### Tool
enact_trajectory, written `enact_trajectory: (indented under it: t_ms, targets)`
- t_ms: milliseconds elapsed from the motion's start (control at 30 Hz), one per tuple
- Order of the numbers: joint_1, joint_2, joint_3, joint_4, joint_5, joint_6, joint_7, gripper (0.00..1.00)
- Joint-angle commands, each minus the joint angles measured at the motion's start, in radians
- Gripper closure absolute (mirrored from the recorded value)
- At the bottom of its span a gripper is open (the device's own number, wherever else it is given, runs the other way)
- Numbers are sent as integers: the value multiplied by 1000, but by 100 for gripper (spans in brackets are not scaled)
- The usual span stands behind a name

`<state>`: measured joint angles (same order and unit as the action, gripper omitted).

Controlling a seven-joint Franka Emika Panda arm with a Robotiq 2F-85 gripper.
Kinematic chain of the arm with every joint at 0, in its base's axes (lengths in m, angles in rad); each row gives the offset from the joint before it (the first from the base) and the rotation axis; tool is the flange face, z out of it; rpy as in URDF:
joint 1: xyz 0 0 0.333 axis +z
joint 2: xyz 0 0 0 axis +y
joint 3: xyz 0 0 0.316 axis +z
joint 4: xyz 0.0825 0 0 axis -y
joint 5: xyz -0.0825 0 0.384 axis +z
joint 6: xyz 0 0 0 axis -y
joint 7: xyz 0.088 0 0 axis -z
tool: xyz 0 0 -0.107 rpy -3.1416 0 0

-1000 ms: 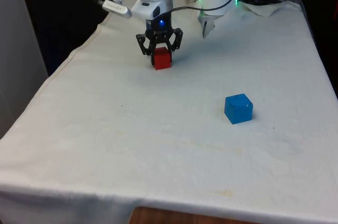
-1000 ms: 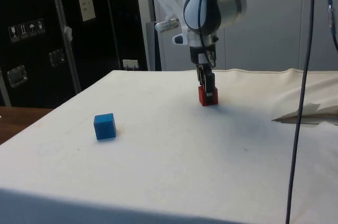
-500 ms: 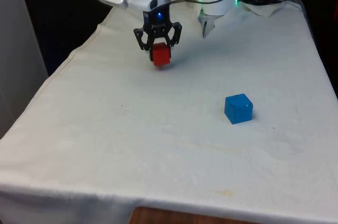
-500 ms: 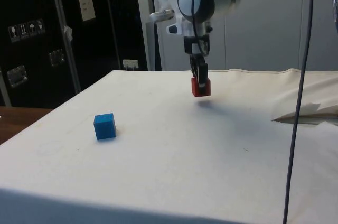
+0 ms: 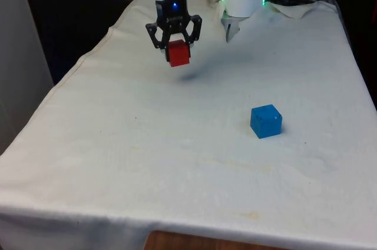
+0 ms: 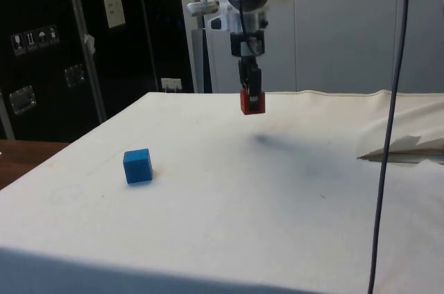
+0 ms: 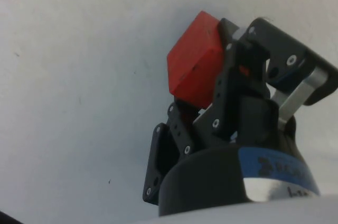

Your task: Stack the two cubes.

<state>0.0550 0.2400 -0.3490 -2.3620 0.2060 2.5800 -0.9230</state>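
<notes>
Gripper [image 5: 175, 39] up over far part of table [image 5: 147, 161], jaws pinching red cube [image 5: 178, 53] from both sides. Cube clear of the cloth, shadow on cloth beneath. Side view: cube [image 6: 252, 101] hangs at finger ends, gripper [image 6: 250, 94] pointing down. Blue cube [image 5: 265, 121] sits on cloth well apart, nearer front view's right; untouched.

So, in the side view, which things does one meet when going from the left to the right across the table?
Blue cube on the white cloth → red cube held in the gripper, up above the cloth → a fold of cloth at the right edge.
</notes>
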Motion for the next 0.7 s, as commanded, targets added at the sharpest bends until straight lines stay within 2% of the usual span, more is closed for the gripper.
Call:
enact_trajectory:
  t_ms: [0, 233, 300, 333, 600, 633, 667]
  targets:
    - [6, -4, -10, 8, -22, -17, 18, 100]
    - [6, -25, -10, 39, -23, -65, 18, 100]
    - [0, -26, -2, 40, -1, -61, 0, 100]
    - [5, -30, -9, 46, -23, -75, 18, 100]
    - [6, -69, -8, 74, -30, -126, 25, 100]
    - [1, -67, -2, 71, -8, -117, 5, 100]
    - [7, -74, -8, 77, -32, -132, 27, 100]
